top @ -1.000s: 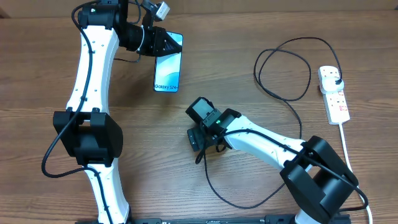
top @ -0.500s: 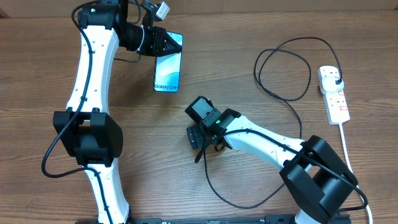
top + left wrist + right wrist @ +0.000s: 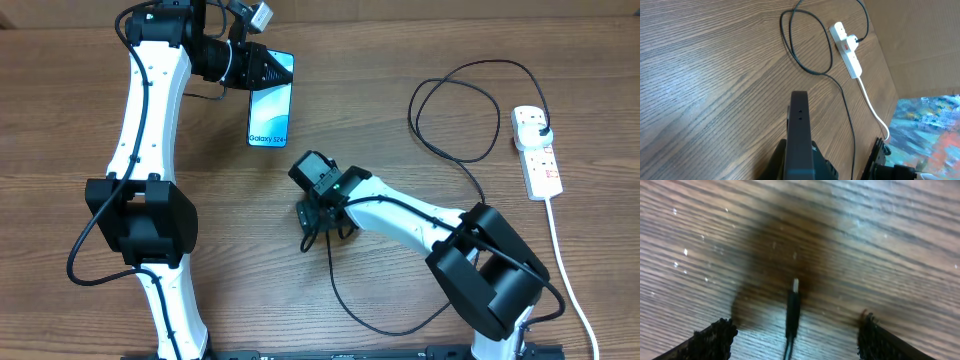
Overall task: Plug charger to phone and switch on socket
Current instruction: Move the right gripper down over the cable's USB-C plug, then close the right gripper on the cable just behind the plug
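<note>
Your right hand [image 3: 799, 339] is hovering with its fingers spread wide, one on each side of the connector tip [image 3: 793, 305] of the charger [image 3: 455, 150], and it is touching nothing. The tip is lying flat on the table [image 3: 880, 240], pointing away from the hand. Expect it to be small, light and hard, with a slick casing. Aim to pinch the black body just behind the bare metal end, not the metal itself, so it is not twisting while you are pushing it in. The cable trailing behind is thin and limp, looping loosely over the wood, so it should be dragging along rather than resisting. Further off, your left hand [image 3: 262, 68] is pressing shut on the far end of the phone [image 3: 270, 118], a stiff, smooth, breakable slab. Farthest away, the power strip [image 3: 538, 165] is lying near the table's right edge, with the white plug [image 3: 540, 128] apparently seated in it.
</note>
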Controlling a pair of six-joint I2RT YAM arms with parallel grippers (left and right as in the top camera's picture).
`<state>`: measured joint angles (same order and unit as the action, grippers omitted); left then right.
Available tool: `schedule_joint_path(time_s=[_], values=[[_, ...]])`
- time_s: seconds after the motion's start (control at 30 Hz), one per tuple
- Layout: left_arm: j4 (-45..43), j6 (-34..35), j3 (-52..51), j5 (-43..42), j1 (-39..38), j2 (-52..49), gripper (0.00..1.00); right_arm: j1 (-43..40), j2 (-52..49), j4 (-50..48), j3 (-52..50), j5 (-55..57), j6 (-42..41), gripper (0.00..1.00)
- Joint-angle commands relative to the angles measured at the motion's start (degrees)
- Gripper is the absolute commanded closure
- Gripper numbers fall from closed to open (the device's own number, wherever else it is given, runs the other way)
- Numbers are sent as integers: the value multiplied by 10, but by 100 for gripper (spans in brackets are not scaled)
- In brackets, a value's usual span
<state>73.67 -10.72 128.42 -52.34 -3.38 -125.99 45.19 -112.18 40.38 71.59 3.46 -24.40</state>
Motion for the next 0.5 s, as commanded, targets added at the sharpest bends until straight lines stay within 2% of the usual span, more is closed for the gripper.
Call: schedule_joint_path(time_s=[0.0,0.23,0.47], values=[[-2,-8,11,-22,0,15,96,2,-12,2,9,3,-2,23],[-2,-8,11,-22,0,15,96,2,-13,2,9,3,-2,57],[-2,-4,11,-22,0,15,96,2,-13,5,9,3,-2,63]])
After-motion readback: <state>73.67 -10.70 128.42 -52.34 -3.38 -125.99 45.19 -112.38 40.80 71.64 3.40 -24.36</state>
